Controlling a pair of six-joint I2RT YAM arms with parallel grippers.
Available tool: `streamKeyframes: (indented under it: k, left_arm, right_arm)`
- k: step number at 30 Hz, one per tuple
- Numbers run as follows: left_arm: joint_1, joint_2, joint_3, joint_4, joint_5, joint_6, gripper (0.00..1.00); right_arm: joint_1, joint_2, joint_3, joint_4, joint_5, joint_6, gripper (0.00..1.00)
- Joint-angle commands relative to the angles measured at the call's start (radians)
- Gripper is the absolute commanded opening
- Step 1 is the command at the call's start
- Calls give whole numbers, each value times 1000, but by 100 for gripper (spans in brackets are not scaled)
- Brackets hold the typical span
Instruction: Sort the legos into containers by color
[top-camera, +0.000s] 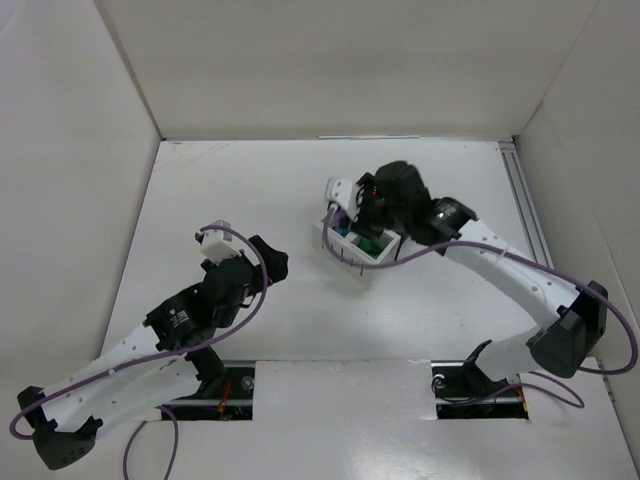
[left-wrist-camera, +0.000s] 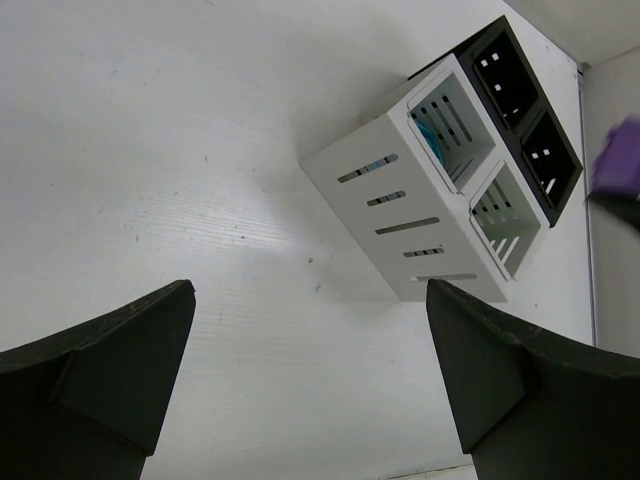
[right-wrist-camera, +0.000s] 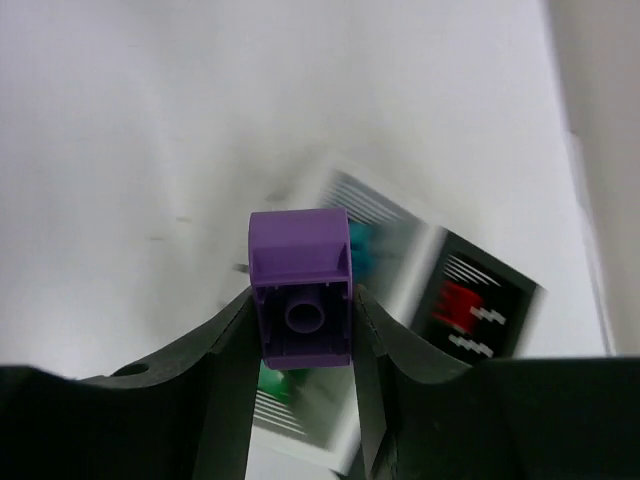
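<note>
My right gripper (right-wrist-camera: 300, 325) is shut on a purple lego (right-wrist-camera: 300, 290), hollow underside facing the camera, and holds it above the block of containers (right-wrist-camera: 400, 250). Below it, blurred, a white bin holds a teal lego (right-wrist-camera: 362, 250), another white bin holds a green lego (right-wrist-camera: 272, 382), and a black bin holds a red lego (right-wrist-camera: 460, 305). In the top view the right gripper (top-camera: 358, 215) hovers over the containers (top-camera: 350, 258). My left gripper (top-camera: 272, 262) is open and empty, left of the containers (left-wrist-camera: 400, 210). The left wrist view shows teal in one white bin (left-wrist-camera: 428, 135) and the purple lego (left-wrist-camera: 622, 160) at the right edge.
White walls enclose the white table (top-camera: 250, 190) at the back and sides. A metal rail (top-camera: 525, 210) runs along the right edge. Two slots in the near edge hold the arm bases (top-camera: 225, 385).
</note>
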Motion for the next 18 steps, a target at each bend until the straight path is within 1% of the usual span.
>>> streamKeyframes:
  k: [1, 3, 5, 6, 9, 10, 12, 13, 14, 16, 18]
  left_arm:
    - [-4, 10, 17, -4, -4, -23, 100]
    - [-4, 41, 26, -4, -4, -23, 100]
    - [-4, 68, 35, -4, -4, -23, 100]
    - [-4, 79, 35, 6, -4, -23, 100]
    - [7, 129, 57, 17, -4, -23, 100]
    - [39, 145, 57, 26, 12, -23, 100]
    - [79, 186, 80, 57, 68, 2, 100]
    - [120, 200, 80, 72, 90, 14, 100]
    - [136, 211, 89, 91, 111, 43, 100]
    - [157, 246, 103, 123, 145, 68, 100]
    - [157, 269, 118, 123, 145, 77, 100]
  right_arm:
    - [-201, 35, 65, -31, 26, -8, 32]
    - [-290, 46, 74, -40, 44, -20, 32]
    - [-334, 69, 74, -28, 86, -21, 32]
    - [-382, 69, 74, -16, 86, -11, 32]
    - [-439, 69, 59, 14, 36, -11, 33]
    - [-459, 78, 47, 23, 26, -11, 35]
    - [-459, 100, 47, 23, 35, -11, 38]
    - [-459, 100, 47, 23, 35, -11, 42]
    - [-459, 124, 47, 23, 48, -11, 45]
    - [-459, 136, 47, 23, 48, -11, 46]
    - [-459, 137, 47, 23, 37, -11, 47]
